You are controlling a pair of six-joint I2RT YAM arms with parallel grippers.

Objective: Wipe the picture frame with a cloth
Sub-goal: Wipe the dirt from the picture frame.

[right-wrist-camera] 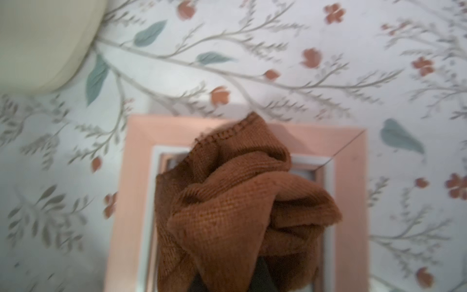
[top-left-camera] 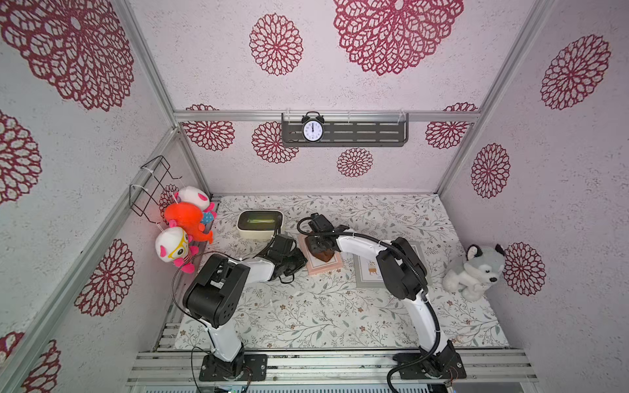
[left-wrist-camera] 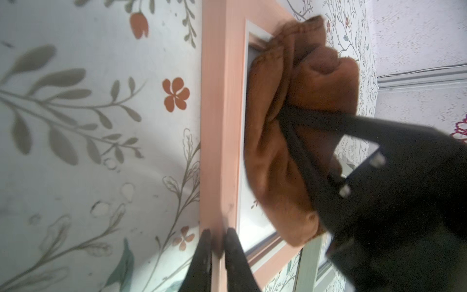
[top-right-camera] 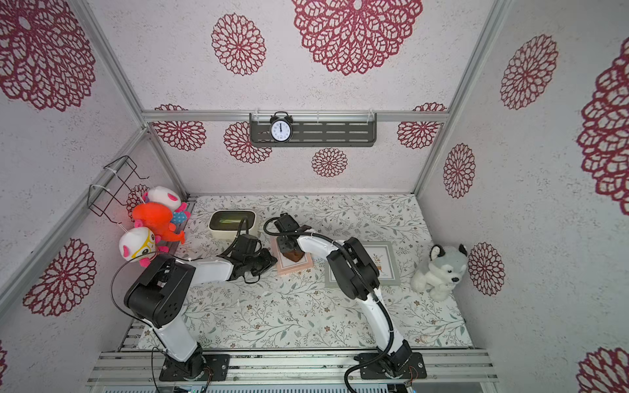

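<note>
The right end effector [left-wrist-camera: 288, 116] is clamped on the bunched brown cloth [right-wrist-camera: 240, 207], which is pressed onto the glass of the pink picture frame [top-left-camera: 326, 269]. The left end effector [left-wrist-camera: 217, 239] pinches that frame's rim at its left edge, just left of centre on the floral worktop [top-left-camera: 306, 313] in both top views. The cloth looks soft, light and shapeless, best held by its gathered bulk, while the frame looks stiff, glass-fronted and apt to slide, so a rim grip suits it. It lies flat and face up, its long axis seemingly running up the picture, slightly tilted.
</note>
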